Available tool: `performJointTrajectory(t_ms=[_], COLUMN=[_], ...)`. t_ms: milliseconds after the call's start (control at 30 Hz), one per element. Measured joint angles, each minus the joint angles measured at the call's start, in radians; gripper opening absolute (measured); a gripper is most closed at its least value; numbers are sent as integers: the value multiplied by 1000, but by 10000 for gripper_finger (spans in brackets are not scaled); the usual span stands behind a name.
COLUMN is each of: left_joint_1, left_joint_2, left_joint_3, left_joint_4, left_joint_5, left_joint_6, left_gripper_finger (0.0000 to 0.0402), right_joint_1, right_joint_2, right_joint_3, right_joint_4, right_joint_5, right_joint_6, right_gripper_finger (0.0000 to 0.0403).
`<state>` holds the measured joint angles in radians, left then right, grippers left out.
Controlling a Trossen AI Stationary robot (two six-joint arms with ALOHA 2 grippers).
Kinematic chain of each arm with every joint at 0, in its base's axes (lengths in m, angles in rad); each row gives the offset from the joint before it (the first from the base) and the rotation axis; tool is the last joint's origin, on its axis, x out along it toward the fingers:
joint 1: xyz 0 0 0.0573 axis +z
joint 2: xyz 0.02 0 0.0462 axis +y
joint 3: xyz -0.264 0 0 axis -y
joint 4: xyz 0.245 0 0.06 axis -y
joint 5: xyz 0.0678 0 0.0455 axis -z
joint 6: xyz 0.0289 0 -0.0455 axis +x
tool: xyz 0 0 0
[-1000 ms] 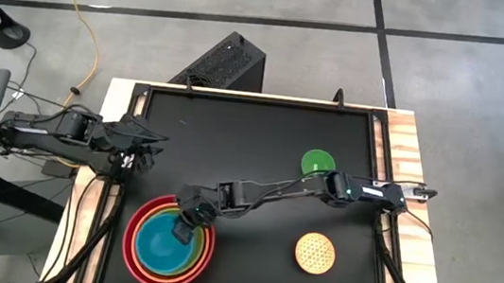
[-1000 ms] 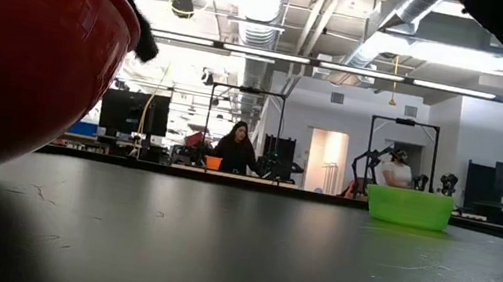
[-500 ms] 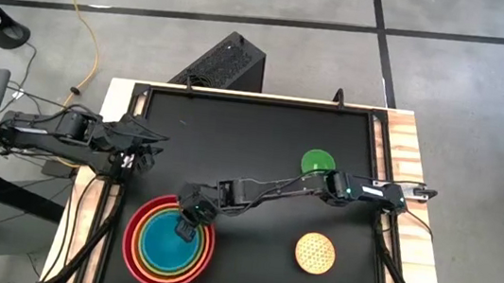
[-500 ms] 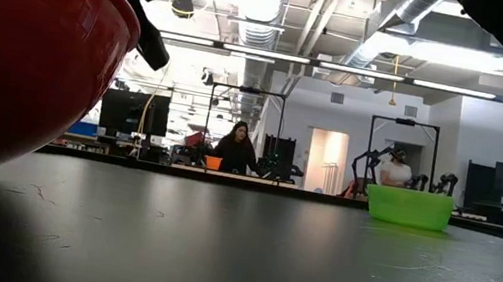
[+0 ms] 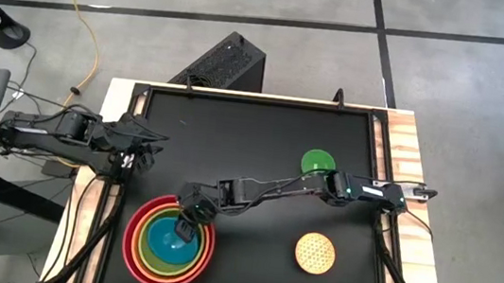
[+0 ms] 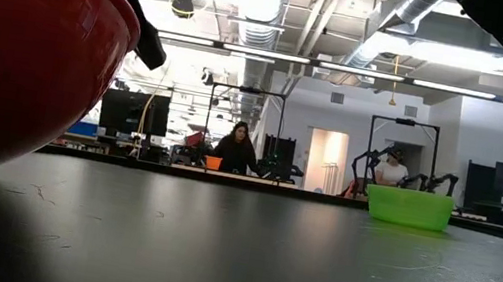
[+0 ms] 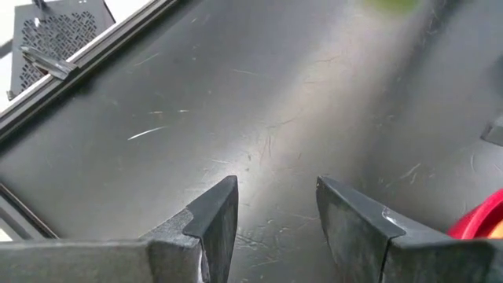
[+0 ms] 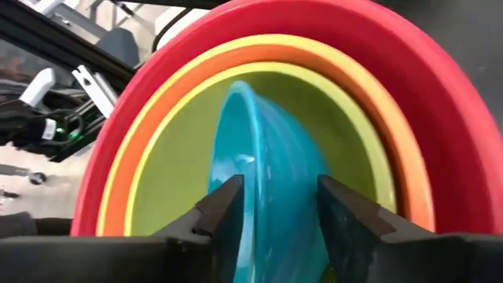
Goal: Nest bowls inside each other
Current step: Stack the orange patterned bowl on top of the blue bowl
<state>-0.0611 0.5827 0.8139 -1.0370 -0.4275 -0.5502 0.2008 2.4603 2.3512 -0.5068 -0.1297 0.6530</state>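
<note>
Four bowls sit nested at the table's near left: red (image 5: 130, 242) outermost, then orange (image 8: 314, 49), lime green (image 8: 177, 181) and blue (image 5: 167, 240) innermost. My right gripper (image 5: 187, 226) hangs open over the stack's far right rim, one finger on each side of the blue bowl's wall (image 8: 267, 141). The smallest bright green bowl (image 5: 317, 161) stands right of centre. The small patterned yellow bowl (image 5: 314, 252) stands near the right front. My left gripper (image 7: 275, 204) waits open over bare table at the left edge. My right gripper comes slanting down from the table's right, with one finger (image 8: 224, 206) inside the blue bowl and one (image 8: 342, 214) outside its wall. The bowl rests in the lime green bowl. I cannot tell whether either finger touches it.
The black table top is bounded by a raised frame (image 5: 257, 99). A black perforated box (image 5: 223, 62) lies on the floor beyond the far edge. In the low view, people stand far off in the room behind the table.
My right gripper has opened while staying in place over the stack. The blue bowl has sunk deeper into the lime green bowl, so a wider lime green ring shows around it.
</note>
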Motion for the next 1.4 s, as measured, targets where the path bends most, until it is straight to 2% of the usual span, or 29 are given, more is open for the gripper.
performJointTrajectory(t_ms=[200,300,400,500,767,967,1133,1200,1300,1400], left_joint_1=[0,0,0,0,0,0,0,0,0,0], left_joint_2=[0,0,0,0,-1,-1,0,0,0,0], left_joint_3=[0,0,0,0,0,0,0,0,0,0], left_joint_4=[0,0,-1,-1,-8,-14,-19,-19,-14,-12], left_joint_5=[-3,-3,-3,-3,-2,4,3,3,3,3], left_joint_6=[8,9,16,19,35,34,35,34,34,31], left_gripper_finger=[162,162,162,162,162,162,162,162,162,162], right_joint_1=[-12,-32,-58,-69,-55,21,111,138,177,215], right_joint_2=[-9,-33,-52,-62,-156,-259,-354,-385,-473,-572], right_joint_3=[6,0,3,2,5,2,-2,-44,-184,-374], right_joint_4=[13,1,-33,-51,-233,-663,-1037,-1061,-1006,-1057], right_joint_5=[-9,-48,-145,-229,-257,-170,23,63,51,46], right_joint_6=[5,72,165,185,112,79,179,225,256,362], right_gripper_finger=[204,209,209,206,185,160,149,149,153,161])
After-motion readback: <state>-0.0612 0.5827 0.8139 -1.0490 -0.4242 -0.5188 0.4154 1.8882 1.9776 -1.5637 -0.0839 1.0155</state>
